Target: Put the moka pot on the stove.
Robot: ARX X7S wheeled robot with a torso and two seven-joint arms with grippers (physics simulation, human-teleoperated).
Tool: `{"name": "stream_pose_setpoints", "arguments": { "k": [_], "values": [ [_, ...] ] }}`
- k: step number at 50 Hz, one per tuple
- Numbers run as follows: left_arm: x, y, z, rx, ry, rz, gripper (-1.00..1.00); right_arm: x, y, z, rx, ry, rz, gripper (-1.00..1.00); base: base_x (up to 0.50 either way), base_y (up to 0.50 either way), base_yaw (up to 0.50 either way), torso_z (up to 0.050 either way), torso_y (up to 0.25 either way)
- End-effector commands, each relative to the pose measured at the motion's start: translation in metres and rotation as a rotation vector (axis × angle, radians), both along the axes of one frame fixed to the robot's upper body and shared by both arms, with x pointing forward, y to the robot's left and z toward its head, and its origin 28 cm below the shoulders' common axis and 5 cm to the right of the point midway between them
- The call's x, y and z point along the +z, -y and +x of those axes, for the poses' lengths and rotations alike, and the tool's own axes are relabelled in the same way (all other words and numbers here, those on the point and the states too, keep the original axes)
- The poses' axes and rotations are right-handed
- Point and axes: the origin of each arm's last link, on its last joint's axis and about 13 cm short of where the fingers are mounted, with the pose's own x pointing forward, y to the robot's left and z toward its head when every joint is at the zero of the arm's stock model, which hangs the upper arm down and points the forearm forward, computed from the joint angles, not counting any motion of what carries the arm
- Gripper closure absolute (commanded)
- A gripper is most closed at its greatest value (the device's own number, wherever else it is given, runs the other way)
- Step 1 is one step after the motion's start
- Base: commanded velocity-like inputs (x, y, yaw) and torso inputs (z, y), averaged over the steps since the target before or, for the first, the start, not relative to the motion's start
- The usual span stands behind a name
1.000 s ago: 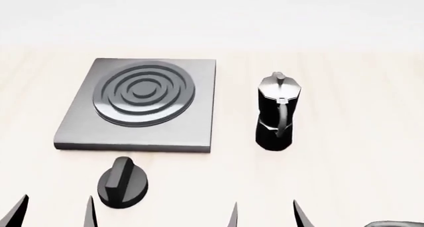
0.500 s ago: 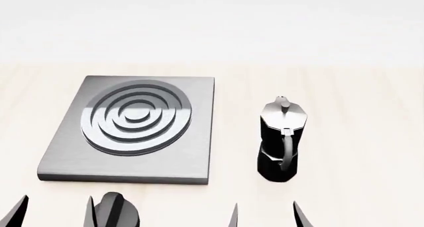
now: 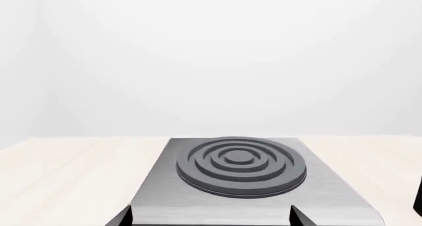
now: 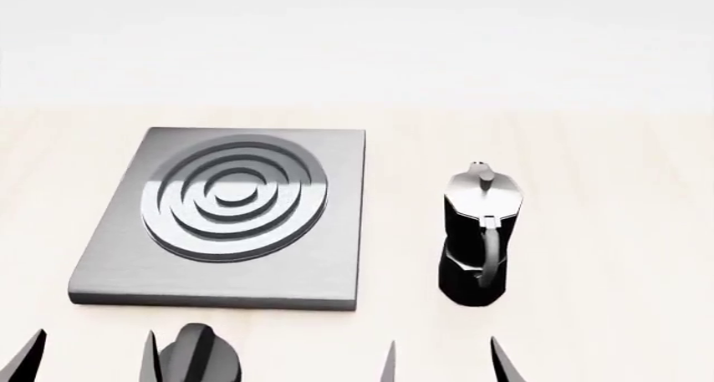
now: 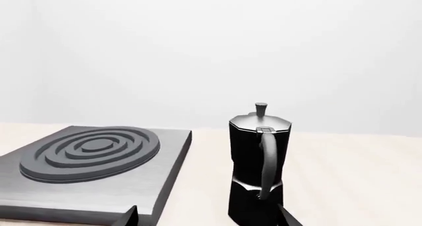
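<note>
A: What do we see of our pincers?

B: In the head view only the fingertips show at the bottom edge. The left pincer (image 4: 95,357) has its tips spread wide with nothing between them, and the right pincer (image 4: 443,361) is spread the same way, also holding nothing.

A: And just past them?

B: The black dial knob (image 4: 199,361) sits beside the left pincer's inner fingertip, on the pale table (image 4: 603,231), near the stove's front edge. Whether it touches the fingertip, we cannot tell.

A: Where is the pot?

B: The pot (image 4: 480,236) stands upright on the table beyond the right pincer, to the right of the stove (image 4: 229,269), with a strip of bare table between them. Its handle faces us, and the silvery lid with its small knob is on top. In the right wrist view the pot (image 5: 258,161) is ahead, right of centre, towards the right fingertip, with the stove (image 5: 99,196) off to its side.

A: And the stove?

B: It lies flat ahead of the left pincer, its ring burner (image 4: 234,200) bare. The left wrist view looks straight across the stove (image 3: 250,206) with the fingertips at its near edge.
</note>
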Motion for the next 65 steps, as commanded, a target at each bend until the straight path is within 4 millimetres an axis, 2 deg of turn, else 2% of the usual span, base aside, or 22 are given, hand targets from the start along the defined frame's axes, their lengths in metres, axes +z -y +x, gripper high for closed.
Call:
{"name": "stream_pose_setpoints", "arguments": {
  "k": [1,65],
  "values": [
    [0.0002,-0.0006,-0.0005,0.001,0.000,-0.001,-1.00,0.0015,-0.0017,-0.0021,0.006,0.005,0.007,-1.00,0.00,0.11,0.00,0.000,0.000],
    [-0.0030,-0.0015,-0.0016,-0.011,-0.019,0.005,-1.00,0.0008,-0.0042,-0.0091,-0.001,0.005,0.017,-1.00,0.00,0.11,0.00,0.000,0.000]
  ]
}}
